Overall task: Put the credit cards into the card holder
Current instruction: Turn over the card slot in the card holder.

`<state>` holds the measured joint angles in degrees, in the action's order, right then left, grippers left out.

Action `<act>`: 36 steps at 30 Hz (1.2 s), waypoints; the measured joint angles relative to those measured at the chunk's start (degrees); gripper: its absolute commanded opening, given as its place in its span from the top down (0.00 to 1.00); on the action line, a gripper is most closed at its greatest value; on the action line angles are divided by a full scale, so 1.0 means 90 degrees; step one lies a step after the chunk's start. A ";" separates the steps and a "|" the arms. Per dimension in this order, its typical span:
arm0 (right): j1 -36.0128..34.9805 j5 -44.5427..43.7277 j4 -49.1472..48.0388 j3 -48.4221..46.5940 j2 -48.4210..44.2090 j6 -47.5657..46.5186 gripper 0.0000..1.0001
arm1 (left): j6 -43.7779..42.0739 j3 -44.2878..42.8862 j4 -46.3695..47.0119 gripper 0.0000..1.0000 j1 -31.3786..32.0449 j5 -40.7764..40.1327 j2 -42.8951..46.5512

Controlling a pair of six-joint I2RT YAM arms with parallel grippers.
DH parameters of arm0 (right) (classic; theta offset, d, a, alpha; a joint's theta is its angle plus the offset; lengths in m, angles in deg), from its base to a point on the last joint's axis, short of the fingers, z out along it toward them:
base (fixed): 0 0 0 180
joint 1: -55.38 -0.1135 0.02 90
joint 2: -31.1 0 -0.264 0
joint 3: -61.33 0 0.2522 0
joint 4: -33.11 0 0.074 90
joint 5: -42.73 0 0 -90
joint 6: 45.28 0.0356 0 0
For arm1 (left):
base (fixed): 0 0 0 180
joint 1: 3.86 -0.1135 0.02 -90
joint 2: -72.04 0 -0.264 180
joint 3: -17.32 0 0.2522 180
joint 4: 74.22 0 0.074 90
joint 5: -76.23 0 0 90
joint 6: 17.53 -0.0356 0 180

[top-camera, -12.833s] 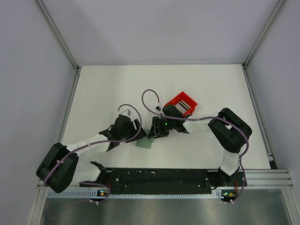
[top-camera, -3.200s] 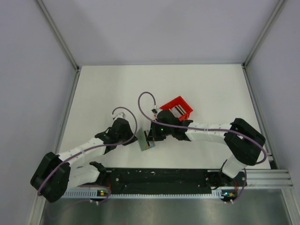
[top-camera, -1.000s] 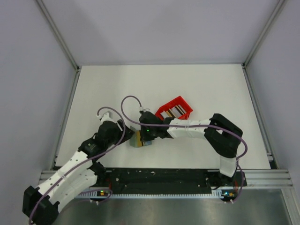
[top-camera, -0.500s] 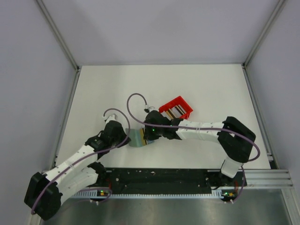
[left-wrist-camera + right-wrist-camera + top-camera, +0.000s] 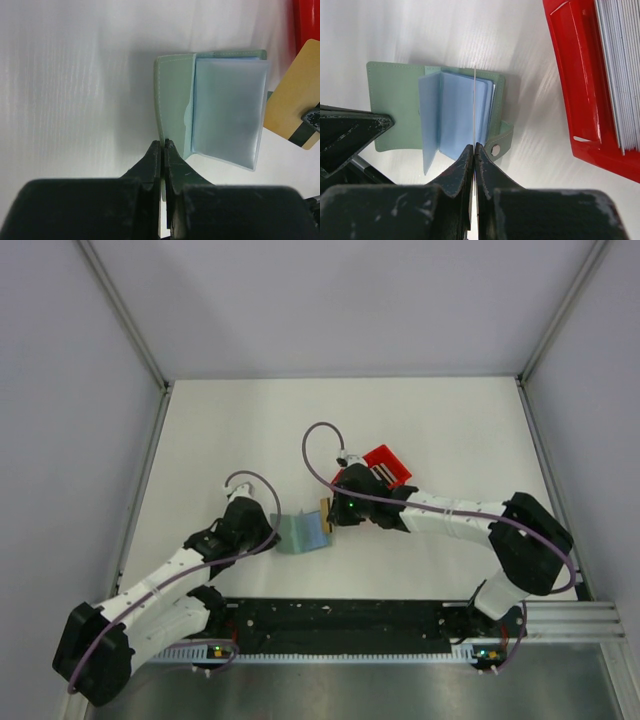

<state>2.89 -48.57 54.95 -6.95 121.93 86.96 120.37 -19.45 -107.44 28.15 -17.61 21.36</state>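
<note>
The card holder (image 5: pixel 297 533) lies open on the table, grey-green outside with pale blue sleeves (image 5: pixel 455 107) fanned upward. My left gripper (image 5: pixel 163 145) is shut on the edge of its green cover (image 5: pixel 174 100), at the holder's left end (image 5: pixel 272 530). My right gripper (image 5: pixel 474 146) is shut on one tan credit card (image 5: pixel 292 97), held on edge (image 5: pixel 475 100) over the sleeves near the holder's snap tab (image 5: pixel 496 149). From above, that card (image 5: pixel 325 515) stands at the holder's right edge, below the right gripper (image 5: pixel 333 517). More credit cards (image 5: pixel 620 60) stand packed in the red bin.
The red plastic bin (image 5: pixel 388 466) sits just right of and behind the right gripper; its near wall (image 5: pixel 572 75) is close to the holder. White table stretches behind and to both sides. The black rail with the arm bases (image 5: pixel 340 618) runs along the near edge.
The left gripper has shut on the holder's cover. The right gripper has moved mostly up with the tan card, and the holder has spread open between the grippers.
</note>
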 measured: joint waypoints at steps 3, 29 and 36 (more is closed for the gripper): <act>0.0002 -0.0034 -0.0027 0.0078 0.0010 0.0000 1.00 | -0.0012 0.0007 0.0015 1.00 0.0000 0.0015 -0.0015; 0.0087 0.0199 -0.0408 0.0274 0.0469 0.0199 1.00 | -0.0124 0.0046 0.0046 1.00 0.0000 -0.0007 -0.0070; 0.0102 0.1073 -0.0891 0.0248 0.0816 0.0330 1.00 | -0.0148 0.0121 0.0170 1.00 -0.0019 -0.0012 -0.0367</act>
<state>3.81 -38.91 46.93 -4.72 129.27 89.93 119.03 -18.35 -105.91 27.98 -17.71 18.06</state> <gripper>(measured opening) 0.006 0.015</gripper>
